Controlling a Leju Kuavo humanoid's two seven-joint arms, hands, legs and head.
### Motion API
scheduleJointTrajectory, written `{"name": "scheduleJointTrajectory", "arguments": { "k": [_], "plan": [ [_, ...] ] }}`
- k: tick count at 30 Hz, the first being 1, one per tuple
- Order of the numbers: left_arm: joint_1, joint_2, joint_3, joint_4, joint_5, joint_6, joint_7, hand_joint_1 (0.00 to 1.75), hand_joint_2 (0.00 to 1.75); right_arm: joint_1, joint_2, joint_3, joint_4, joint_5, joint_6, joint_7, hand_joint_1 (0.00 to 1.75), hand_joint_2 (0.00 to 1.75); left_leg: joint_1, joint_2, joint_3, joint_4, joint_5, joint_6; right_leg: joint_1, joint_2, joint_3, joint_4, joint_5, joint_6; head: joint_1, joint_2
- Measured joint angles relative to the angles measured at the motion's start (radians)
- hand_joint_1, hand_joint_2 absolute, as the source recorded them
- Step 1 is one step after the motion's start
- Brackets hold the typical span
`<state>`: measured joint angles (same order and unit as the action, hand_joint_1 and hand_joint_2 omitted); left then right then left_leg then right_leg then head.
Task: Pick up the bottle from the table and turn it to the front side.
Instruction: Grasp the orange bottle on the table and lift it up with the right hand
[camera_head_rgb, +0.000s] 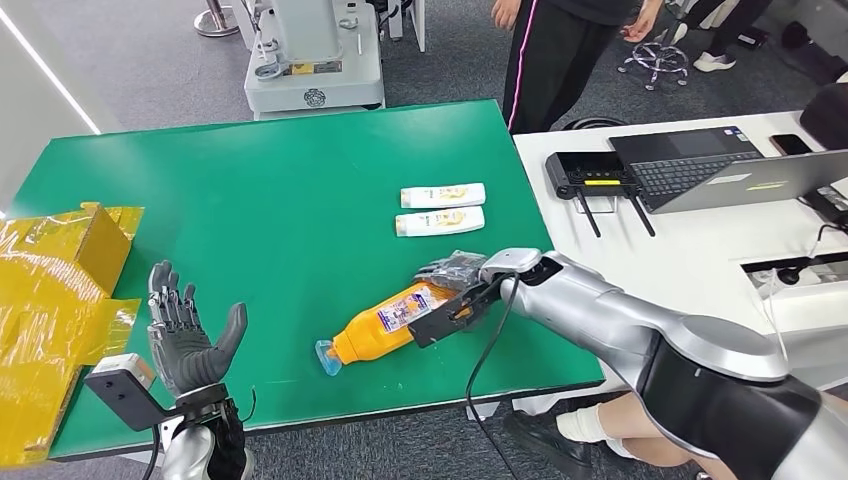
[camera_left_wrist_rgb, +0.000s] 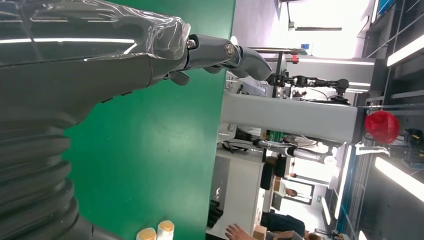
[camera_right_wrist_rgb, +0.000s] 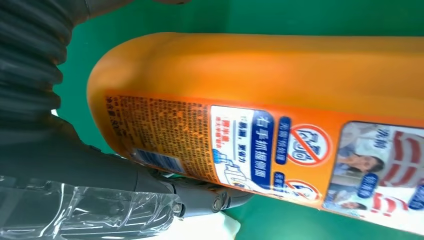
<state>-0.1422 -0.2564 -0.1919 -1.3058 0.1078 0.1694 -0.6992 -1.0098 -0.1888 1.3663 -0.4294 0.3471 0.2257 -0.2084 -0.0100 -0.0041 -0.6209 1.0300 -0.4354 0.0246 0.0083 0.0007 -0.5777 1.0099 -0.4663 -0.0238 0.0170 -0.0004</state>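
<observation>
The bottle (camera_head_rgb: 385, 328) lies on its side on the green table (camera_head_rgb: 270, 190), near the front edge, cap toward the robot's left and base toward the right hand (camera_head_rgb: 455, 285). The side printed with warning symbols and small text faces up, which is probably the back label.

**Step in hand: securing the grasp.** The right hand is at the base end of the bottle. In the right wrist view the thumb (camera_right_wrist_rgb: 200, 197) touches the lower edge of the label while the dark fingers wrap the far side. The hand appears to be grasping the bottle, though full closure is hard to confirm because the body hides most of the fingers.

To do this step well:
- Seat thumb and fingers on opposite flanks of the body before lifting; the surface is smooth and rounded, so a shallow pinch is likely to slip.
- Lift just clear of the table before rotating, so the cap does not drag.
- Roll about the bottle's long axis until the front label faces up.

**Pose.** The right arm reaches in from the right, forearm low over the table, wrist angled down to the bottle. The left hand (camera_head_rgb: 185, 335) is raised at the table's near left corner, palm open, fingers spread, holding nothing.

Two small white bottles (camera_head_rgb: 441, 208) lie side by side, farther back.
</observation>
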Motion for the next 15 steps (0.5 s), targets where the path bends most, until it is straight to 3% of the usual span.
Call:
{"name": "scheduleJointTrajectory", "arguments": {
  "k": [2,4,6,9,15],
  "plan": [
    [0.000,0.000,0.000,0.000,0.000,-0.001,0.000,0.00,1.75,0.014,0.000,-0.010,-0.003,0.000,-0.023,-0.002,0.00,1.75,0.000,0.000,0.000,0.000,0.000,0.000,0.000,0.000,0.000,0.000,0.000,0.000,0.000,0.000],
    [0.000,0.000,-0.001,0.000,0.000,-0.004,0.000,0.00,1.75,0.029,0.001,-0.022,-0.007,0.000,-0.051,-0.007,0.71,1.75,0.000,0.000,0.000,0.000,0.000,0.000,0.000,0.000,0.000,0.000,0.000,0.000,0.000,0.000],
    [-0.001,0.000,-0.001,0.001,0.000,-0.005,0.000,0.00,1.75,0.045,0.001,-0.035,-0.011,0.003,-0.079,-0.014,1.53,1.75,0.000,0.000,0.000,0.000,0.000,0.000,0.000,0.000,0.000,0.000,0.000,0.000,0.000,0.000],
    [-0.001,-0.001,-0.003,0.001,0.001,-0.006,0.000,0.00,1.75,0.070,0.001,-0.054,-0.019,0.006,-0.110,-0.025,1.73,1.75,0.000,0.000,0.000,0.000,0.000,0.000,0.000,0.001,0.000,0.000,0.000,0.000,0.000,0.000],
    [-0.002,-0.001,-0.005,0.002,0.004,-0.006,0.000,0.00,1.75,0.100,0.001,-0.091,-0.033,0.015,-0.137,-0.038,1.75,1.75,0.000,0.001,0.001,0.000,0.000,0.000,0.000,0.001,0.000,0.000,0.000,0.000,0.000,0.000]
  ]
}}
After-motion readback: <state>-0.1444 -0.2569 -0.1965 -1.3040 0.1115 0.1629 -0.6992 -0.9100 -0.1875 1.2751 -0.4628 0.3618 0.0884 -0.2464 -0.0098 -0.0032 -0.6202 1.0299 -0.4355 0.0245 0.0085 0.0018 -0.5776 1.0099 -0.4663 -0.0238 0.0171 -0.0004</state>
